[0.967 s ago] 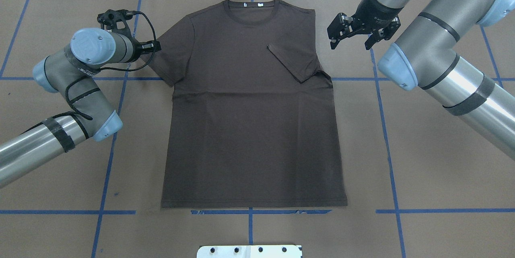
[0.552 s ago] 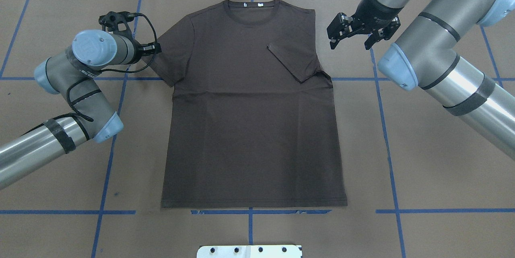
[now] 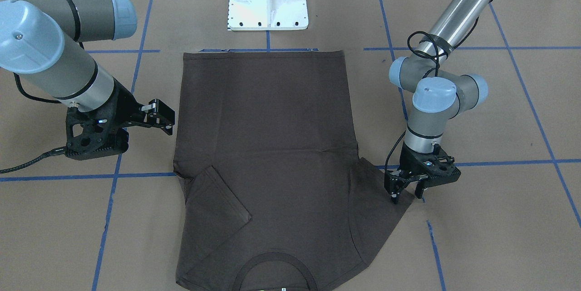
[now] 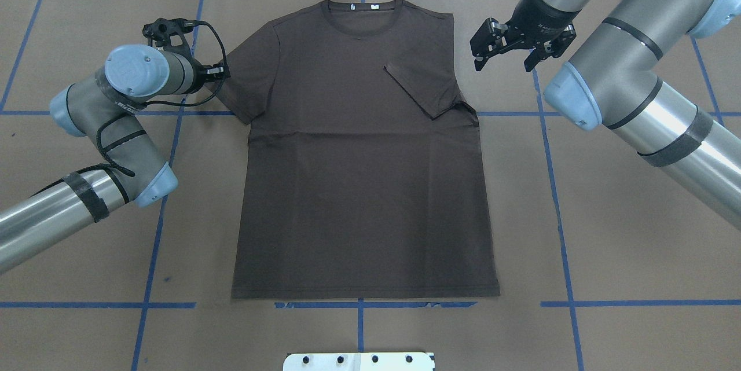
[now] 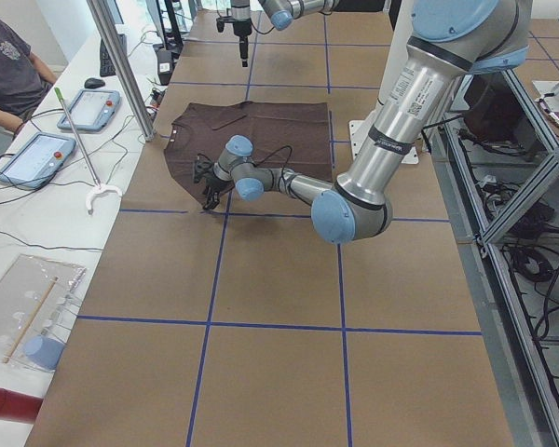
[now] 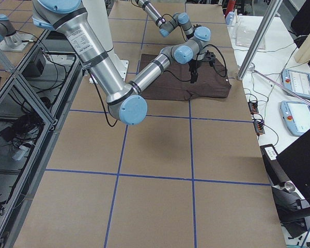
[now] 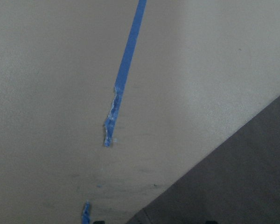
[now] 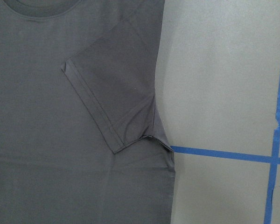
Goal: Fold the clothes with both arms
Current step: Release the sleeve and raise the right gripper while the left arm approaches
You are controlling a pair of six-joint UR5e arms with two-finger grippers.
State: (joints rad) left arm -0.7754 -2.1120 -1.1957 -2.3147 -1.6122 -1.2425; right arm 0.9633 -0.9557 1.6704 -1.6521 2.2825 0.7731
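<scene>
Now the left gripper sits open at the shirt sleeve: pinch its hem squarely, fold inward; right gripper hangs open, empty.

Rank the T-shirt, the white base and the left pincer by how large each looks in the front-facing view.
1. T-shirt, by far the largest.
2. White base.
3. Left pincer, clearly the smallest.
</scene>
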